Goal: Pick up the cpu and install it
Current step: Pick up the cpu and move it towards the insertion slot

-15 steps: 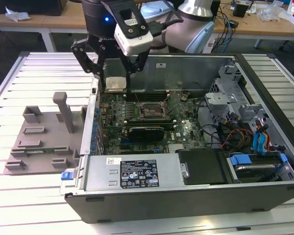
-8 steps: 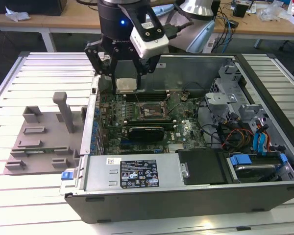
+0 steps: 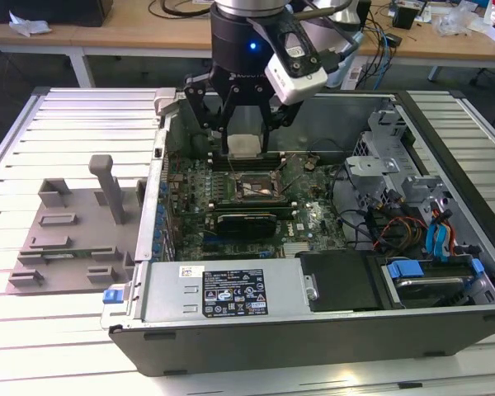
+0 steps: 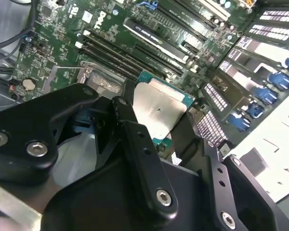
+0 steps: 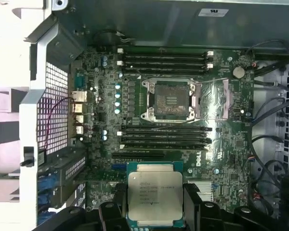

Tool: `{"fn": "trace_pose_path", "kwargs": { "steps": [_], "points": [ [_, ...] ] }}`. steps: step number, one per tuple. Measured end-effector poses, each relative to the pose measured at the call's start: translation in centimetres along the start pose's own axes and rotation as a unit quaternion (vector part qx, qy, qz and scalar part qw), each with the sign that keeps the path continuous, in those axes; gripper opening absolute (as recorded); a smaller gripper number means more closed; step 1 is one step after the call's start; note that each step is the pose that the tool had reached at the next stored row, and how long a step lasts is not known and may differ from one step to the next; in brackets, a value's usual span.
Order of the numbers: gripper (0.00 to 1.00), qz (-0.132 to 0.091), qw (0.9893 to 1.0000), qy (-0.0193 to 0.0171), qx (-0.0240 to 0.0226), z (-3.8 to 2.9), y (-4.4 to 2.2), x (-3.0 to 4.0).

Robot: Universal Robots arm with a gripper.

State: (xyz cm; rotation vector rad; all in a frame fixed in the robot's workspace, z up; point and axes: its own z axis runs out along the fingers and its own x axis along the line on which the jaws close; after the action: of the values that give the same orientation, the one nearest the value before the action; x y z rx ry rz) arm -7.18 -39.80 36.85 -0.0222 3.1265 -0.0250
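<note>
- Exterior view's left — grey plastic tray (image 3: 74,235) sits on the slatted table (image 3: 8,330), outside the left wall of the computer case (image 3: 313,326). The tool is not touching it.
- Centre — gripper (image 3: 246,150) hangs inside the open case, above the far edge of the motherboard (image 3: 309,223). Its fingers are clamped on two opposite edges of the cpu (image 5: 155,196). The chip is held flat, metal lid up, clear of the board.
- Key relation: the socket (image 5: 172,100) lies near the middle of the motherboard, apart from the chip, and looks open and empty. In the exterior view it sits lower than the gripper and a little toward the case's near edge. In the first wrist view a bank of memory slots (image 5: 164,137) shows between chip and socket.
- Orientation: the chip's edges run about parallel with the socket frame in the first wrist view. Judged: little twist between them, so the offset is mostly sideways and downward.
- Exterior view's right — drive cage (image 3: 379,165) and cables (image 3: 396,231) by the case's right edge, well apart from the gripper.
</note>
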Motion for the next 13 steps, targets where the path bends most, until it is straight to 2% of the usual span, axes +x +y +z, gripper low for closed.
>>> {"fn": "trace_pose_path", "kwargs": {
  "steps": [7, 13],
  "points": [
    [0.55, 0.000, 1.0000, 0.0002, 0.0000, 0.18, 0.93, -1.02],
    [0.55, 0.000, 1.0000, 0.0004, 0.0000, 0.34, 1.22, -1.65]
  ]
}}
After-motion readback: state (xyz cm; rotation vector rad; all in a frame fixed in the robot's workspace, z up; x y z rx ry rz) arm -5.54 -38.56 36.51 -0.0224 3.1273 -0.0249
